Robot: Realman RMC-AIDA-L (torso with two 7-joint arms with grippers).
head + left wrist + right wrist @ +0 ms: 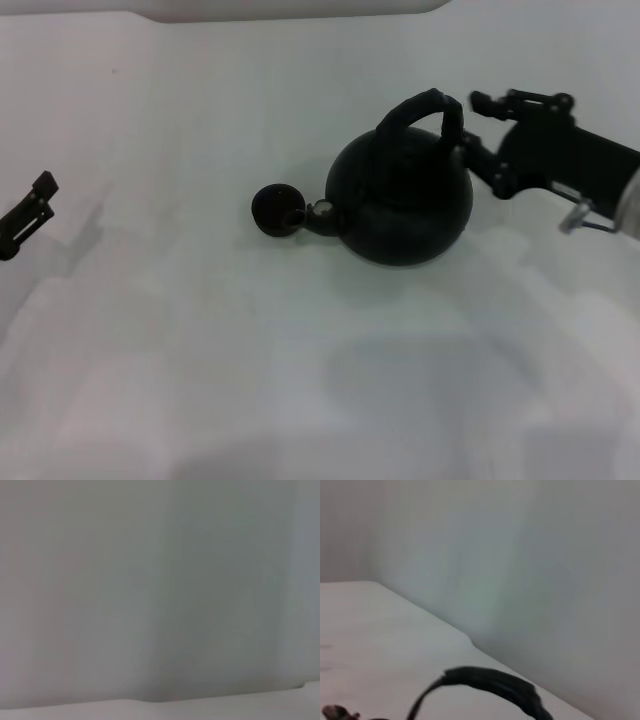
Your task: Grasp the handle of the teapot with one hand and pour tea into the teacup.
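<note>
Matte-black round teapot sits mid-surface, spout touching the tiny dark teacup on its left. Right tool, fingers apart, sits just right of the arched black handle, unclamped. Left tool is parked well apart; its state can't be told.

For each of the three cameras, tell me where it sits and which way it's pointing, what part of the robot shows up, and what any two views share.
Head view: high on the robot, looking forward and down at the white table, the teapot and the teacup; left pincer at the left edge, right pincer beside the handle.
Left wrist view: faces a blank pale wall with a strip of table; no robot parts show.
Right wrist view: just behind the handle, looking over the table toward the wall; no fingers show.
Shared: the handle appears in head and right wrist views.
</note>
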